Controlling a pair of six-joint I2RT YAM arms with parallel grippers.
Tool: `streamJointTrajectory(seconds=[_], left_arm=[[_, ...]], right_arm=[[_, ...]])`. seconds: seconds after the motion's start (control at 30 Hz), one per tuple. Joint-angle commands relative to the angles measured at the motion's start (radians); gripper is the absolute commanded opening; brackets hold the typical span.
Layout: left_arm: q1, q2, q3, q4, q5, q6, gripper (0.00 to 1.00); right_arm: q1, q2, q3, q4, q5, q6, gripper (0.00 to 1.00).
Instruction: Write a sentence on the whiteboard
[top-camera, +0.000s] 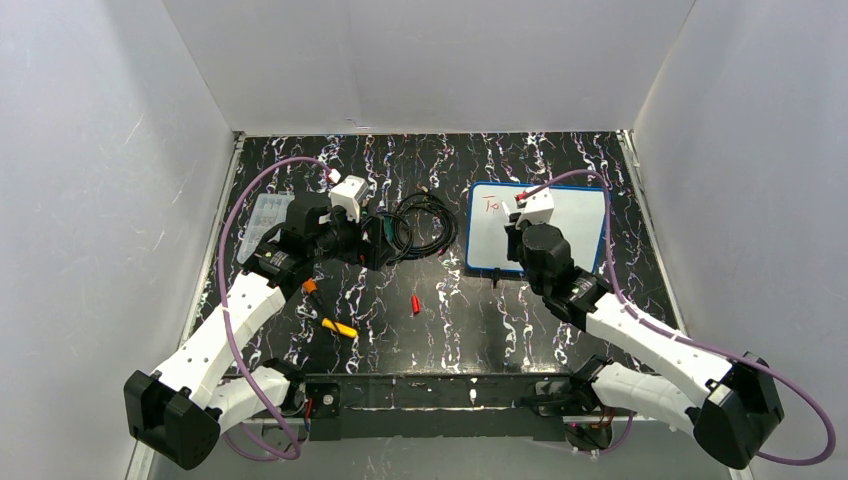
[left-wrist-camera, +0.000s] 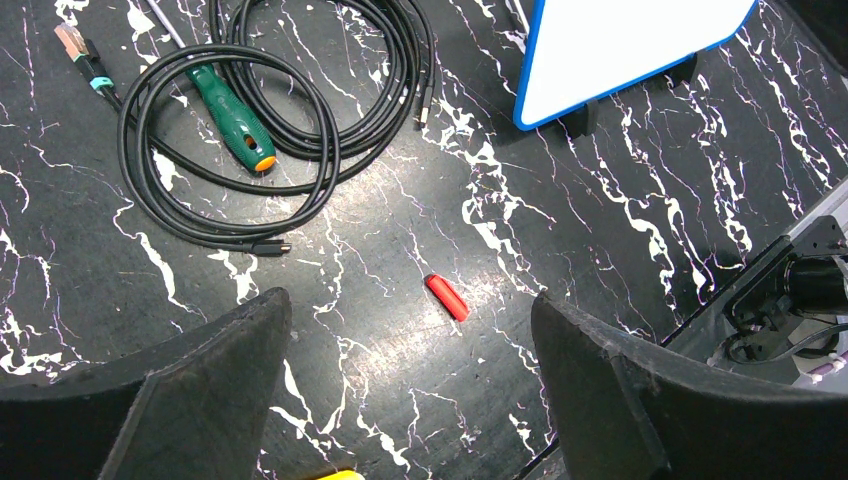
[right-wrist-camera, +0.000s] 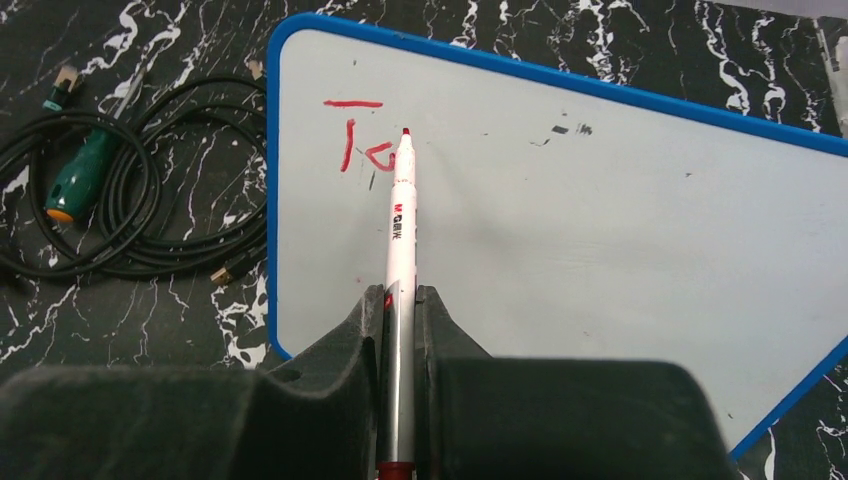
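The whiteboard (top-camera: 575, 220) (right-wrist-camera: 600, 220), white with a blue frame, stands propped up at a tilt at the back right of the table. Red lettering (right-wrist-camera: 358, 138) near its top left corner reads a "T" and a partly drawn second letter. My right gripper (right-wrist-camera: 400, 297) (top-camera: 522, 212) is shut on a white marker (right-wrist-camera: 401, 215) whose red tip sits at the end of the second letter. My left gripper (left-wrist-camera: 408, 300) (top-camera: 377, 243) hovers open over bare table left of the board, with the marker's red cap (left-wrist-camera: 446, 297) (top-camera: 415, 304) lying between and just beyond its fingers. A corner of the whiteboard (left-wrist-camera: 620, 50) shows in the left wrist view.
A black cable coil (top-camera: 425, 225) (left-wrist-camera: 300, 120) with a green screwdriver (left-wrist-camera: 235, 120) (right-wrist-camera: 75, 180) lies left of the board. A clear plastic box (top-camera: 262, 215) sits at the far left. A yellow and orange tool (top-camera: 335, 325) lies near the left arm.
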Motion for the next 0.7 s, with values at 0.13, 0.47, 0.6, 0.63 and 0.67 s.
streamJointTrajectory(seconds=[0.13,0.47,0.6,0.63,0.67], left_arm=[[0.004,-0.026,-0.007,0.01,0.019,-0.001,0.88],[0.004,-0.026,-0.008,0.01,0.02,-0.001,0.88],[0.004,-0.026,-0.007,0.01,0.019,-0.001,0.88],[0.004,-0.026,-0.007,0.01,0.02,-0.002,0.88],[0.004,-0.027,-0.007,0.01,0.02,-0.001,0.88]], right_arm=[[0.004,-0.027,-0.019,0.033,0.057,0.007,0.01],[0.004,0.005,-0.02,0.054,0.063,0.001,0.01],[0.004,0.015,-0.011,0.062,0.072,-0.008,0.01],[0.004,0.016,-0.01,0.068,0.071,-0.012,0.01],[0.004,0.019,-0.008,0.072,0.07,-0.016,0.01]])
